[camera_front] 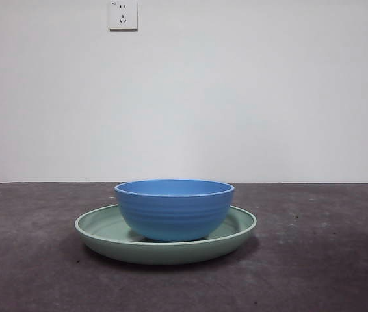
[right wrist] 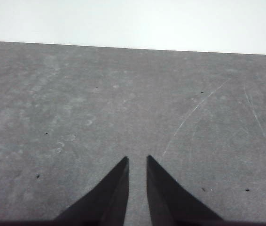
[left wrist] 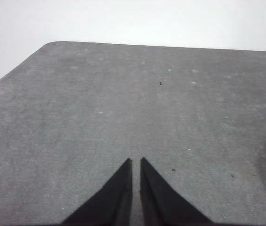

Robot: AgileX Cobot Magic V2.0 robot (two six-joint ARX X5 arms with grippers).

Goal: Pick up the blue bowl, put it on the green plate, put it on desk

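The blue bowl [camera_front: 174, 209] sits upright in the green plate [camera_front: 99, 227] on the desk [camera_front: 327, 260]. Both the left gripper [left wrist: 136, 162] and right gripper [right wrist: 137, 160] wait over bare desk, nearly closed, holding nothing. Whichever goes should open wide and take 1 rim wall squarely.

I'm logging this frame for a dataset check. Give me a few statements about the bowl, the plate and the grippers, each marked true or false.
1. The blue bowl sits upright inside the green plate. True.
2. The right gripper is clamped on the bowl's rim. False: it holds nothing and only bare desk lies before it.
3. A wall socket shows on the wall behind. True.
4. The plate is stacked on top of the bowl. False: the bowl rests on the plate, which lies on the desk.
5. The left gripper holds nothing, its jaws nearly together. True.
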